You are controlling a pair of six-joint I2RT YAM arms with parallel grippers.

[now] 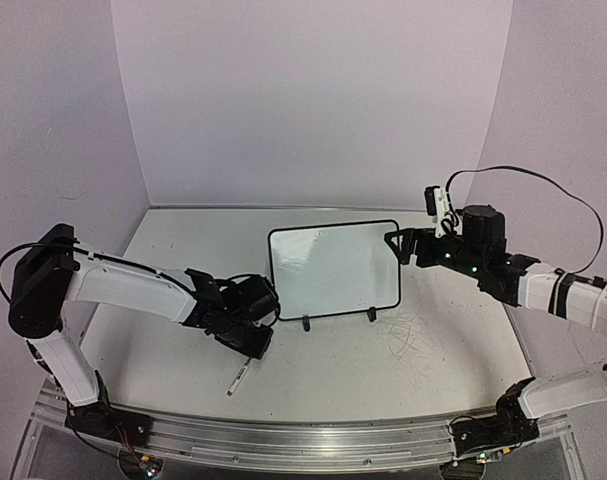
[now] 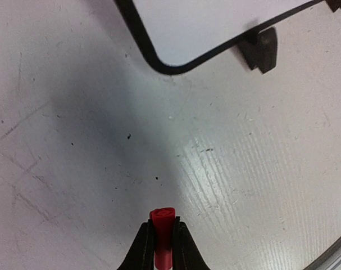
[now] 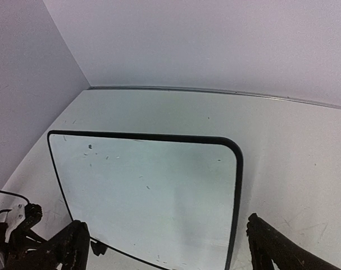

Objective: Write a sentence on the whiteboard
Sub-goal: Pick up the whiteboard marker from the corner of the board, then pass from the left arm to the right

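**Figure.** Left tool (image 2: pixel 163 248) clamped on the red end of a marker (image 1: pixel 237 379), whose white barrel hangs toward the desk (image 1: pixel 433 350). Right tool (image 1: pixel 395 246) has its fingers wide apart beside the right edge of the whiteboard (image 1: pixel 333 268). The board stands mid-desk on two feet and is blank; no sentence is written. Likely hazards: if the gripped red end is the cap, the barrel may pull free or the tip be covered. Unbraced, the light board could slide or tip under pen pressure. No containers in view.
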